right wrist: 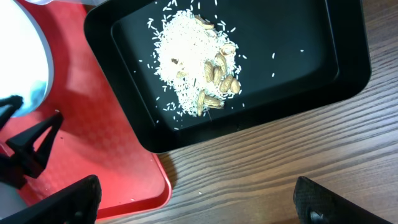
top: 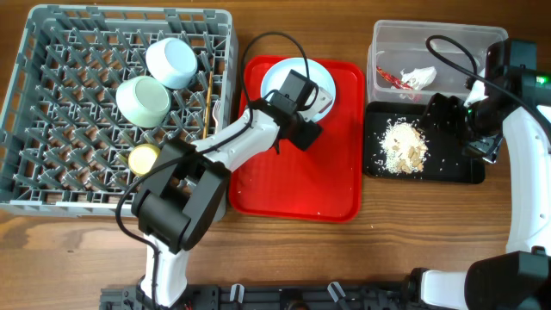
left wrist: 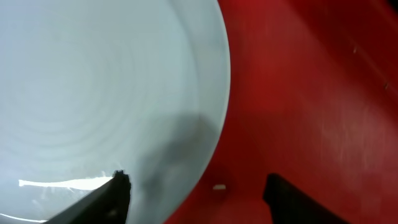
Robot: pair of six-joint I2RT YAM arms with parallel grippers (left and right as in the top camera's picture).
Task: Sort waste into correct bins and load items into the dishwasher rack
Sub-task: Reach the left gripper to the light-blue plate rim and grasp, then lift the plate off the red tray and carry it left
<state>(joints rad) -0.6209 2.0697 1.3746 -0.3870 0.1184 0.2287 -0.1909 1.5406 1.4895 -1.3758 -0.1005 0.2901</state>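
The pale blue plate (top: pixel 277 76) lies on the red serving tray (top: pixel 336 172). My left gripper (top: pixel 299 96) is open and low over the plate. In the left wrist view the plate's (left wrist: pixel 93 93) rim lies between the open fingers (left wrist: pixel 196 186). The grey dishwasher rack (top: pixel 52 185) holds a pale blue bowl (top: pixel 175 62), a pale green bowl (top: pixel 142 101), a yellow cup (top: pixel 144 158) and chopsticks (top: pixel 209 99). The clear tub (top: pixel 430 39) holds the red-and-white wrapper (top: pixel 411 78). The black tray (top: pixel 456 168) holds the beige food scraps (top: pixel 403 146). My right gripper (top: pixel 445 112) is open and empty above it. I cannot make out the fork.
In the right wrist view the black tray (right wrist: pixel 298 50) with scraps (right wrist: pixel 199 68) sits next to the red tray's corner (right wrist: pixel 106 155), with bare wooden table under my open right fingers (right wrist: pixel 196 199). Cables run over the red tray and the clear tub.
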